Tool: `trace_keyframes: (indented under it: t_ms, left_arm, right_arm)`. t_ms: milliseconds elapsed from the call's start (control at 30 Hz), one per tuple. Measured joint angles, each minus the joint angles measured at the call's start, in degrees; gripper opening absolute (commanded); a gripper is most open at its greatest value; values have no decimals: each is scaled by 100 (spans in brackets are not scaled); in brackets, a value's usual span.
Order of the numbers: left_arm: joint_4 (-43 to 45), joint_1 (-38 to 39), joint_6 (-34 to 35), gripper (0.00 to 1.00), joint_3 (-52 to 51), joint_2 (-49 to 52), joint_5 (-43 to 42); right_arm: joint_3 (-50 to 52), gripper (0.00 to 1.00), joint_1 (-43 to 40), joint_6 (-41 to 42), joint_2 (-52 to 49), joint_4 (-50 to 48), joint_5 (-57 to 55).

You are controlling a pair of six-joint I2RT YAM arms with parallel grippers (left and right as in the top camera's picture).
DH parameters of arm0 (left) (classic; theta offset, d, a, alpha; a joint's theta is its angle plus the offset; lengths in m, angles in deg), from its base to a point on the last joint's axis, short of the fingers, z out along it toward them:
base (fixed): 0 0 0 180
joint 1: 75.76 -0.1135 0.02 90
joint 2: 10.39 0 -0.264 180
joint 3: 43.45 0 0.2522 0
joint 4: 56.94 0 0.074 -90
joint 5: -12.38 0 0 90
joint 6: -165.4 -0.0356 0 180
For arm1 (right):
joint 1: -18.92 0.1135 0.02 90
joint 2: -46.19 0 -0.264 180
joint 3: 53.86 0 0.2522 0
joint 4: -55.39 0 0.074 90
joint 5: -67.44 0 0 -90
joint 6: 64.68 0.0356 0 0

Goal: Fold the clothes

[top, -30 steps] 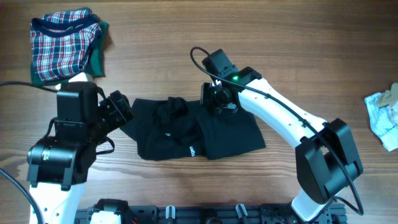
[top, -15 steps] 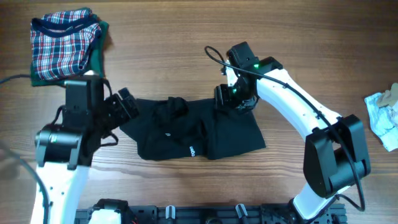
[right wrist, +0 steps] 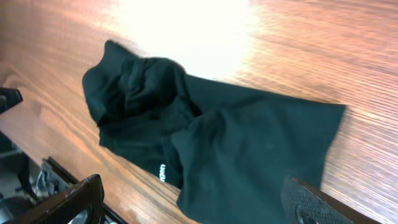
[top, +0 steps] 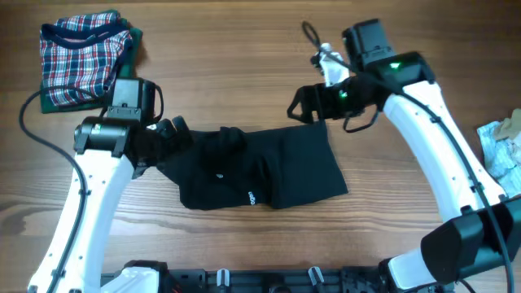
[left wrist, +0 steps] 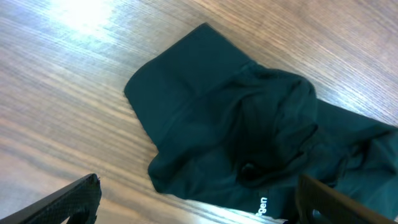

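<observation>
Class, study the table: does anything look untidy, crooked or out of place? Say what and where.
The black shirt at the centre of the table is only roughly folded: fabric is bunched into a rumpled lump on its left part, and its outline is lopsided. Nothing looks spilled.

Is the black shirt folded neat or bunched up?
Folded but untidy: the black shirt lies doubled into a rough rectangle, with a crumpled lump at its left end.
</observation>
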Motion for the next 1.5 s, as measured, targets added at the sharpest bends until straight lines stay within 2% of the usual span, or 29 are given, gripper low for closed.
trace_keyframes:
  t_ms: [200, 300, 400, 567, 667, 767, 867, 967, 1000, 1033, 1267, 1300, 1333, 1367, 1400, 1500]
  left_arm:
    - [673, -658, -960, 98, -37, 654, -660]
    - [769, -1073, -1399, 81, -44, 1071, -1126]
    - [741, -1150, -1720, 79, -55, 1611, -1690]
    - [894, -1150, -1945, 72, -278, 2341, -1923]
    - [1276, -1150, -2157, 69, -468, 2463, -1954]
    - [1676, -1150, -2361, 49, -693, 2463, -1991]
    - [1985, -1150, -2535, 22, -822, 2463, -2006]
    - [2129, -1150, -2669, 16, -1014, 2463, -2011]
    - [2205, -1150, -2739, 8, -1137, 2463, -2011]
    - [2288, -1150, -2802, 4, -1220, 2465, -2009]
    - [2599, -1172, -2883, 5, -1381, 2461, -2164]
    - [2601, -1172, -2883, 41, -1384, 2461, -2186]
    - [2590, -1172, -2881, 61, -1384, 2461, -2203]
    - [2566, -1172, -2896, 70, -1384, 2452, -2273]
    - [2540, -1163, -2903, 74, -1381, 2380, -2417]
    - [2524, -1276, -2903, 78, -1377, 2245, -2566]
  right_arm:
    - [0, 93, -264, -247, 0, 177, -2]
    - [0, 93, -264, -319, 0, 195, -2]
    - [0, 94, -264, -319, 0, 199, -2]
    - [0, 94, -264, -319, 0, 238, -4]
    - [0, 96, -264, -319, 0, 256, -4]
    - [0, 97, -264, -321, 0, 262, -4]
    - [0, 98, -264, -321, 0, 267, -4]
    - [0, 98, -264, -321, 0, 273, -4]
    - [0, 99, -264, -321, 0, 275, -4]
    - [0, 99, -267, -321, 0, 273, -4]
    - [0, 100, -264, -321, 0, 275, -4]
    - [0, 99, -264, -319, 0, 275, -2]
    - [0, 99, -264, -321, 0, 275, -4]
    - [0, 99, -264, -321, 0, 275, -2]
    - [0, 100, -267, -321, 0, 278, -2]
    - [0, 99, -264, -321, 0, 280, -2]
